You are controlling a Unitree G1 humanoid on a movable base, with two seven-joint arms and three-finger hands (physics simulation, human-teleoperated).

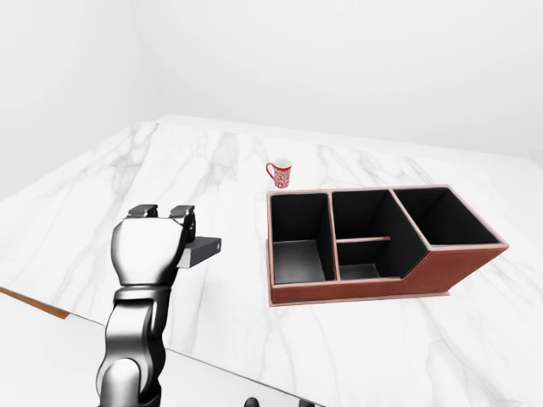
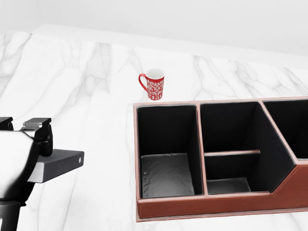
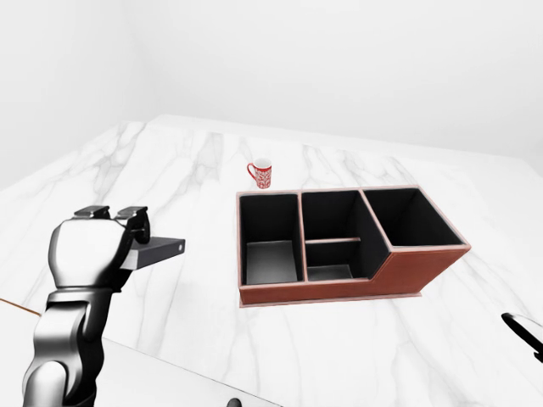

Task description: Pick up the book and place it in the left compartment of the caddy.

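Observation:
My left hand [image 1: 157,233] is shut on a thin dark grey book [image 1: 202,248] and holds it flat above the marble table, left of the caddy. The book's end sticks out to the right of the fingers, also in the head view [image 2: 60,165]. The red-brown caddy [image 1: 373,292] with black lining stands at centre right. Its left compartment [image 1: 299,242] is open and holds nothing. Only a dark tip of my right hand [image 3: 526,331] shows at the right-eye view's right edge.
A red patterned mug [image 1: 280,174] stands just above the caddy's top left corner. The white marble table [image 1: 102,195] spreads all round. A wooden edge [image 1: 34,303] shows at the lower left.

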